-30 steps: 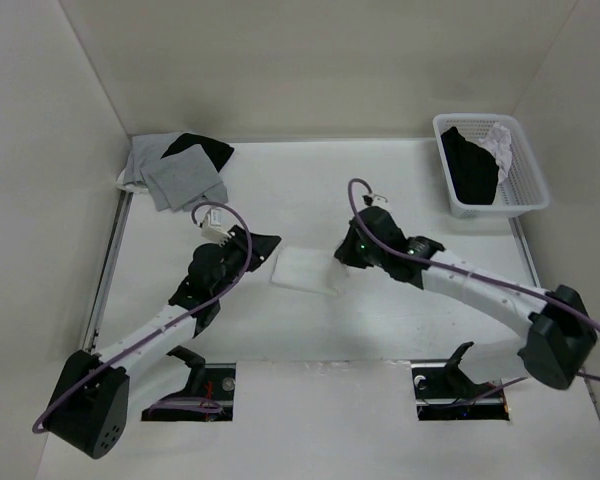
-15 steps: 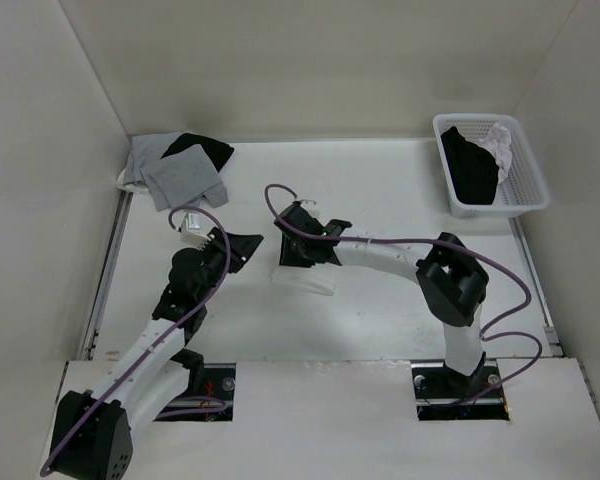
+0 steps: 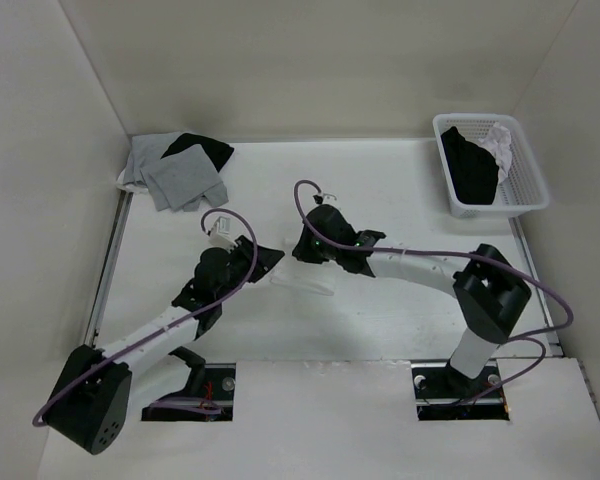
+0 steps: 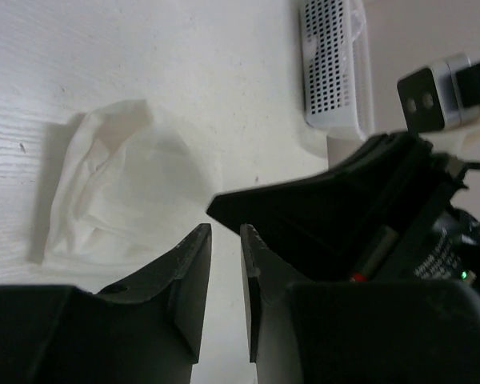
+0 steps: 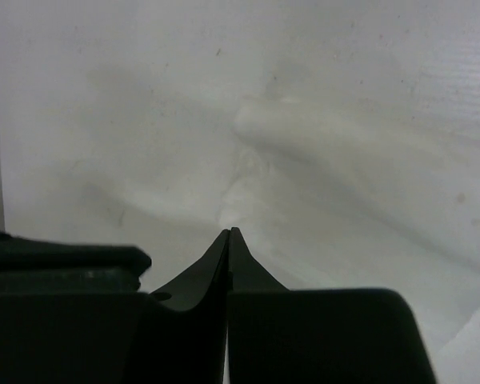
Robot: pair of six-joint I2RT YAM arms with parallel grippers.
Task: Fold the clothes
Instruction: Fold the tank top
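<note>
The clothes (image 3: 306, 283) are one small white bundle, folded over, lying mid-table between my two grippers. In the left wrist view the clothes (image 4: 120, 192) sit ahead and to the left of my left gripper (image 4: 226, 236). Its jaws stand a narrow gap apart with only bare table between them. From above, the left gripper (image 3: 269, 258) is just left of the bundle. My right gripper (image 3: 302, 250) is at the bundle's far edge. In its wrist view the right gripper (image 5: 229, 232) is shut, tips against a fold of the clothes (image 5: 320, 160). No fabric shows between them.
A white mesh basket (image 3: 527, 187) with black and whitish cloths stands at the back right; its wall (image 4: 332, 64) shows in the left wrist view. Grey and black garments (image 3: 175, 165) lie at the back left corner. The right arm's black body (image 4: 352, 216) is close beside my left fingers.
The right gripper came from the bundle's right side across to its far edge. The left gripper drew back, then returned close. The flat white rectangle now looks smaller and bunched.
</note>
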